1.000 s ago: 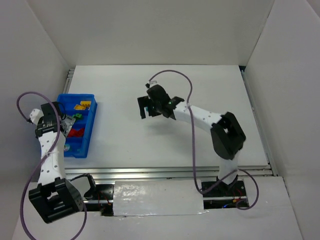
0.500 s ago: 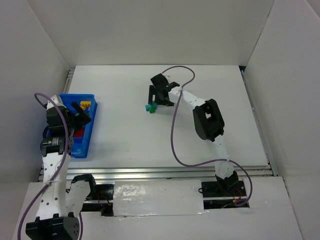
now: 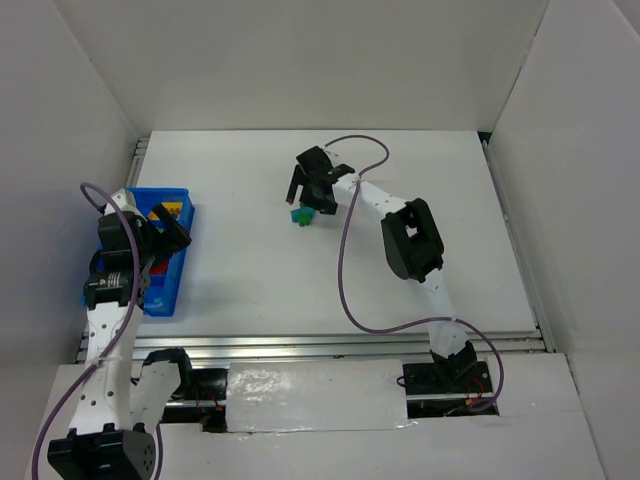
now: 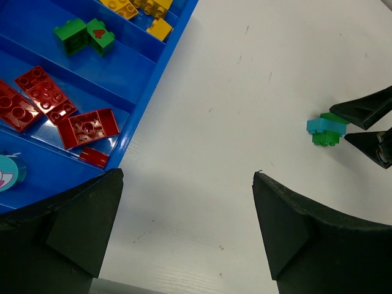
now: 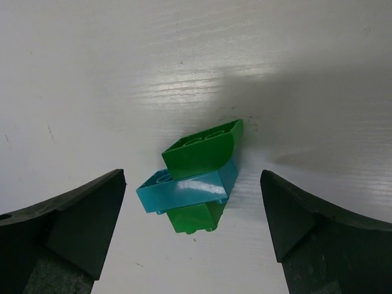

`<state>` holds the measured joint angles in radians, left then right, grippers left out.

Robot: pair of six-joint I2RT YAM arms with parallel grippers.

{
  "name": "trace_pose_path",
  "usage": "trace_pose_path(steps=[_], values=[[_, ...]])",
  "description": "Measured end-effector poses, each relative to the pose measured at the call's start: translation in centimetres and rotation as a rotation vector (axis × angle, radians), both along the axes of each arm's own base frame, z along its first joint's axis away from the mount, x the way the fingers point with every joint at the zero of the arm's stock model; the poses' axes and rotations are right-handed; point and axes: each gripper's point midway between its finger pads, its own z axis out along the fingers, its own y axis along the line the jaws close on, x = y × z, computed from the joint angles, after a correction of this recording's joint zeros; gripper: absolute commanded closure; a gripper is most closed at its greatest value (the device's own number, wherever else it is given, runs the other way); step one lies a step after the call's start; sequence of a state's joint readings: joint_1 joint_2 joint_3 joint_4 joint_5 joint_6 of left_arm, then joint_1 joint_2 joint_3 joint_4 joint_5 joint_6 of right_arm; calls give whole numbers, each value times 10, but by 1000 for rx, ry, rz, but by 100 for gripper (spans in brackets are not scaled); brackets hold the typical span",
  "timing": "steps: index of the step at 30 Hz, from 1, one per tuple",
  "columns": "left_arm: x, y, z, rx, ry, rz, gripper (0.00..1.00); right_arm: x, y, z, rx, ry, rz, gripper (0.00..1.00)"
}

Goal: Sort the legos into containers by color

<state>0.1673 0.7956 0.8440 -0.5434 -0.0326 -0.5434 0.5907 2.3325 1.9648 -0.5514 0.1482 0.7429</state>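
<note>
Most of the sorting looks done: the blue tray point(image 4: 144, 101) on the left side of the table point(image 3: 260, 280) holds yellow bricks point(image 4: 144, 9) in its far compartment, green bricks point(image 4: 86, 33) in the next, red bricks point(image 4: 58, 110) in the third, and a teal piece point(image 4: 7, 171) just showing at the frame edge in the nearest one. What is left, as far as the views show, is a single small cluster point(image 5: 195, 177) lying on the table well apart from the tray, toward the middle. It is made of a sloped green brick on top, a teal brick under it and another green one below (they appear pressed together, which would mean two colours in one lump). The right gripper point(image 3: 310, 200) hangs just over this cluster with its fingers spread to either side, touching nothing. The left gripper point(image 4: 187, 180) sits above the tray's right edge, fingers likewise wide apart and empty. The likely snag is the joined bricks: they probably need pulling apart before each can go to its own compartment. The right arm's purple cable point(image 3: 345, 250) loops beside the arm, apart from the cluster.
</note>
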Motion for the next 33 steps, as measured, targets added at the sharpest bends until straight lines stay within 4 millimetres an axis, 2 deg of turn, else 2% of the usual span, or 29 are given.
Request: trace_pose_path(steps=[3, 4, 6, 7, 9, 10, 12, 13, 14, 16, 18, 22, 25, 28, 33], values=[[0, -1, 1, 7, -2, -13, 1, 1, 0, -4, -18, 14, -7, 8], [1, -1, 1, 9, -3, -16, 1, 4, 1, -5, -23, 15, -10, 19], [1, -1, 1, 9, -4, -20, 0, 7, 2, -11, -34, 25, -9, 28], [1, -2, 1, 9, -5, -20, 0, 7, 2, -15, -41, 33, -9, 37], [1, -2, 1, 9, -5, -21, 0, 5, 1, -23, -55, 46, -6, 44], [1, -2, 1, 9, -5, -21, 1, 5, 2, -22, -51, 47, -1, 51], [1, -2, 1, 9, -7, -21, 1, 5, 2, -22, -54, 49, 8, 59], [2, -2, 2, 9, -9, -22, 1, 4, 2, -22, -54, 51, 12, 77], [2, -2, 2, 8, -11, -25, 0, 4, 3, -22, -55, 50, 24, 100], [3, -4, 2, 2, -12, -36, 1, 1, 5, -23, -45, 39, 56, 100], [6, -7, 2, -6, -13, -54, 1, -11, 2, -22, -30, 26, 90, 100], [15, -22, -7, -52, 10, -132, 1, -70, -17, -21, -84, 48, 191, 100], [20, -39, -16, -98, 40, -223, 1, -104, -13, -9, -84, 13, 305, 100], [23, -64, -17, -157, 42, -335, 0, -132, 0, 12, -44, -52, 445, 99], [19, -126, -3, -312, 9, -565, 1, -190, 20, 48, 7, -205, 724, 98]])
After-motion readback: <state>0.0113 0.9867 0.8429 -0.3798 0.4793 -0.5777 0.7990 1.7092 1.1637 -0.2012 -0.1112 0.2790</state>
